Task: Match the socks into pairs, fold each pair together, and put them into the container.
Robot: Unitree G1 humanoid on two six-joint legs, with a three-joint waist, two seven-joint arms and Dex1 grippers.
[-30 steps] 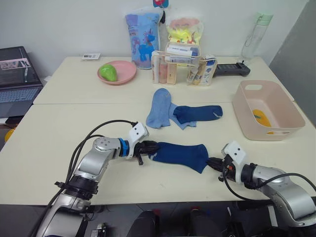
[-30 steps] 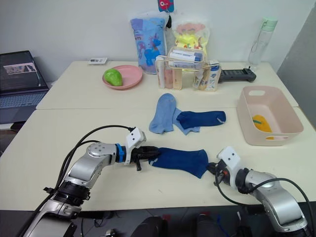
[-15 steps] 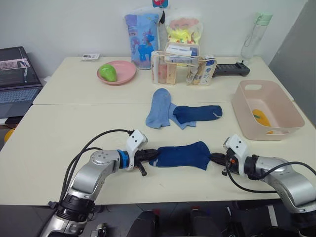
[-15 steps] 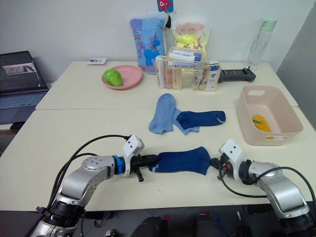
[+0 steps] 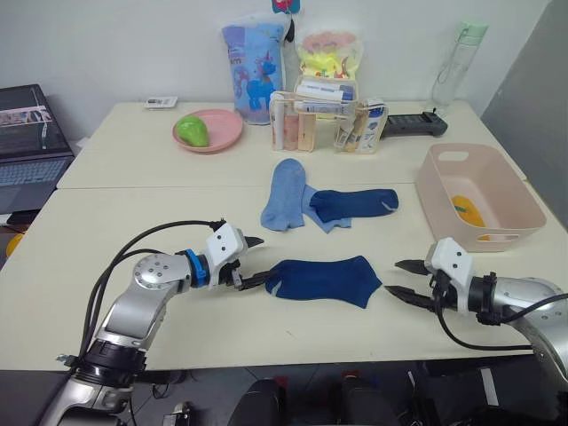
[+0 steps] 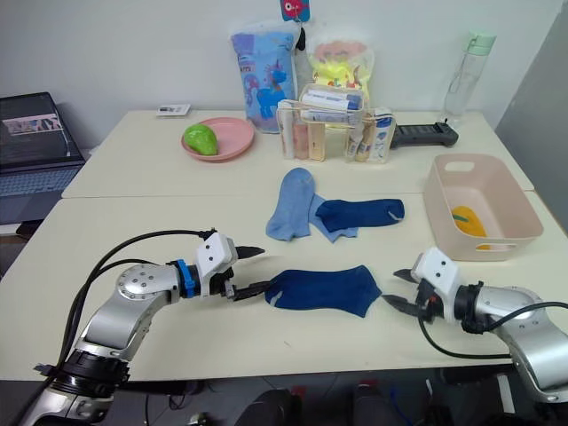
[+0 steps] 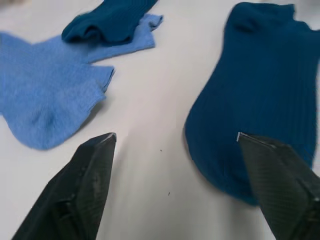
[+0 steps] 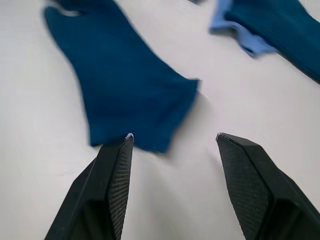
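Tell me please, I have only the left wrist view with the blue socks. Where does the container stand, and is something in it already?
Observer: The container stands at the right side of the table, apart from the blue socks. A mustard yellow sock lies inside it.
Operator: Does the right gripper hold the near navy sock?
Observer: No. The right gripper has its fingers open, just off the right end of the navy sock and not touching it.

Cream tables against white wall
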